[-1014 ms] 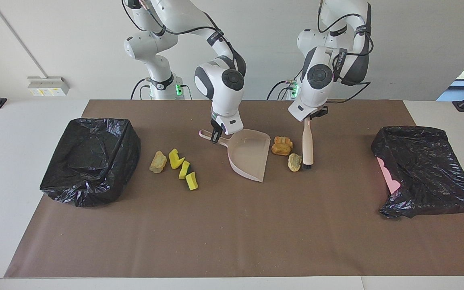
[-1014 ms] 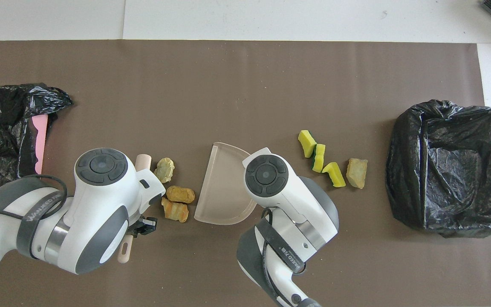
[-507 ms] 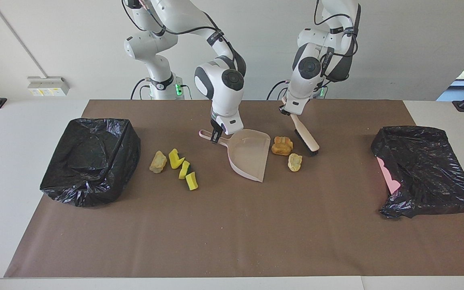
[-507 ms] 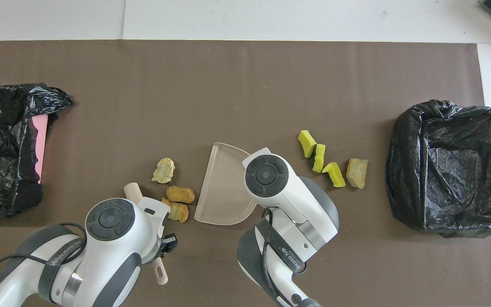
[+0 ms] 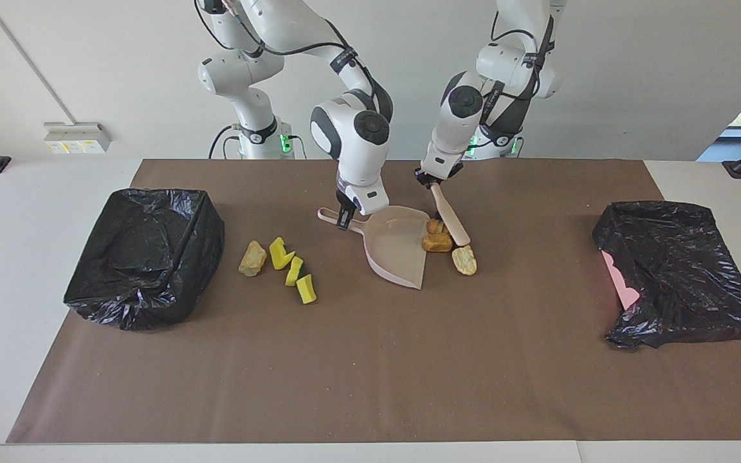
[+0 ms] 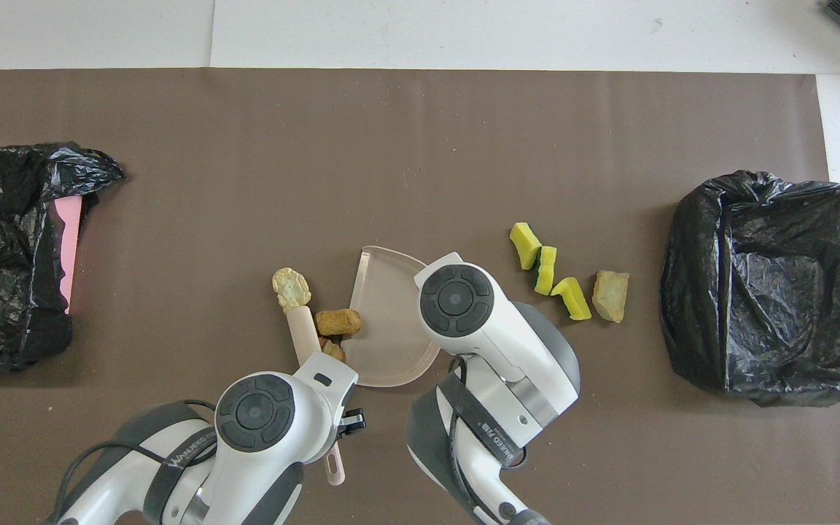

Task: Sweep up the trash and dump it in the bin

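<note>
The left gripper (image 5: pixel 435 182) is clamping its jaws tight on the handle of the brush (image 5: pixel 451 222) and holding it slanted, with the head down on the brown mat (image 5: pixel 370 360) against two orange-brown bread pieces (image 5: pixel 438 242) at the open edge of the dustpan (image 5: pixel 399 251). The right gripper (image 5: pixel 345 217) is holding the dustpan's handle with its jaws closed, keeping the pan flat on the mat.

A pale tan lump (image 5: pixel 464 260) is lying just beside the brush tip, outside the pan. Three yellow sponge wedges (image 5: pixel 293 270) and another tan lump (image 5: pixel 252 258) are sitting between the dustpan and the black-lined bin (image 5: pixel 142 257) at the right arm's end of the table. A second bagged bin (image 5: pixel 679 270) is sitting at the left arm's end.

To do this sweep well, the brush should probably be kept low and pushed toward the pan's mouth, while the pan is kept pressed flat so nothing slides under its lip. The tan lump by the tip will likely need its own stroke.
</note>
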### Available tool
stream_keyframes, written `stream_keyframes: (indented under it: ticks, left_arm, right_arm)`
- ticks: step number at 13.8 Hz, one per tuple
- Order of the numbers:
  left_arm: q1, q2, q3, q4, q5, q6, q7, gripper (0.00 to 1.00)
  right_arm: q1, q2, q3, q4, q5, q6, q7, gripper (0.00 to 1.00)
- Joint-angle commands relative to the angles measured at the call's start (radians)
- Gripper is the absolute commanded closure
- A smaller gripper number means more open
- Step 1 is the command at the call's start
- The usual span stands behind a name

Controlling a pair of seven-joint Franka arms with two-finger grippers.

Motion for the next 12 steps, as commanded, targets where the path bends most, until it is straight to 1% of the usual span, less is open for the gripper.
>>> stream_keyframes:
  ticks: [1,2,3,5,7,8,10,11,12]
  left_arm:
    - [-0.071,0.025,0.01,0.051,-0.037,0.013,0.076,1.0]
    - [-0.099,0.037,0.01,0.074,-0.037,0.012,0.093,1.0]
    - [-0.102,0.051,0.01,0.105,-0.037,0.004,0.103,1.0]
    - [-0.09,0.044,0.013,0.143,-0.04,-0.002,0.12,1.0]
    - [-0.058,0.054,0.021,0.204,-0.044,-0.085,0.137,1.0]
    - [-0.021,0.056,0.026,0.224,-0.038,-0.134,0.146,1.0]
    - [0.114,0.05,0.027,0.235,-0.026,-0.206,0.247,1.0]
    - [0.178,0.05,0.029,0.247,0.001,-0.243,0.304,1.0]
    - [0.229,0.057,0.027,0.257,0.061,-0.263,0.35,1.0]
  right_arm:
    - [-0.01,-0.011,0.009,-0.023,-0.021,0.023,-0.022,1.0]
    - [-0.01,-0.011,0.009,-0.023,-0.021,0.023,-0.02,1.0]
    - [-0.01,-0.011,0.009,-0.023,-0.021,0.023,-0.02,1.0]
    - [-0.01,-0.011,0.009,-0.023,-0.021,0.023,-0.02,1.0]
    - [-0.01,-0.011,0.009,-0.023,-0.021,0.023,-0.02,1.0]
    - [-0.01,-0.011,0.009,-0.023,-0.021,0.023,-0.019,1.0]
    - [-0.01,-0.011,0.009,-0.023,-0.02,0.022,-0.01,1.0]
    - [-0.01,-0.011,0.009,-0.025,-0.02,0.022,-0.004,1.0]
    - [-0.01,-0.011,0.009,-0.023,-0.02,0.022,-0.001,1.0]
